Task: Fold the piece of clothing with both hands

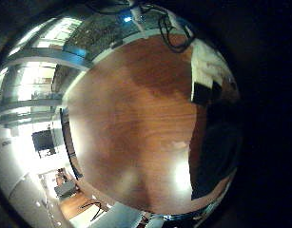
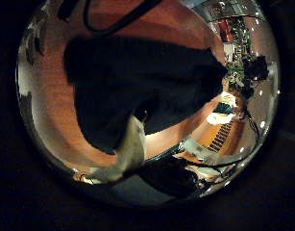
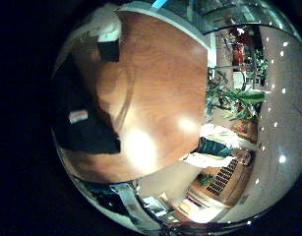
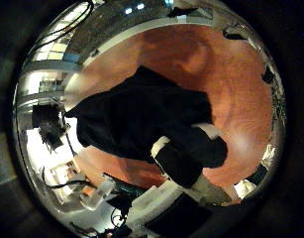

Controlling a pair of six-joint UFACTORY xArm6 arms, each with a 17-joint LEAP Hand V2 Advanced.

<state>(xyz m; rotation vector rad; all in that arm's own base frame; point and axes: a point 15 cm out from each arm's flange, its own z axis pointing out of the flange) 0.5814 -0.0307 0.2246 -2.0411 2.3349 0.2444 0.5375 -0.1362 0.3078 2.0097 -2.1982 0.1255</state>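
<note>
A dark garment (image 2: 147, 82) lies spread on the wooden table (image 1: 126, 114). In the left thumb side palm view it fills the middle, so it is close, and a finger of my left hand (image 2: 128, 149) reaches over its edge with no cloth in it. In the right thumb side palm view the whole garment (image 4: 132, 119) lies below, and a finger of my right hand (image 4: 186, 159) hangs over it, holding nothing. The right little finger side palm view shows the garment (image 3: 87, 123) with a small label. The left little finger side palm view shows its edge (image 1: 217, 157) and a hand (image 1: 207, 81).
Bare table top (image 3: 155, 88) lies beside the garment. The table's edge (image 1: 69, 142) curves round it, with room furniture beyond. A potted plant (image 3: 234, 98) stands off the table. A hand part (image 3: 106, 34) shows at the table's far side.
</note>
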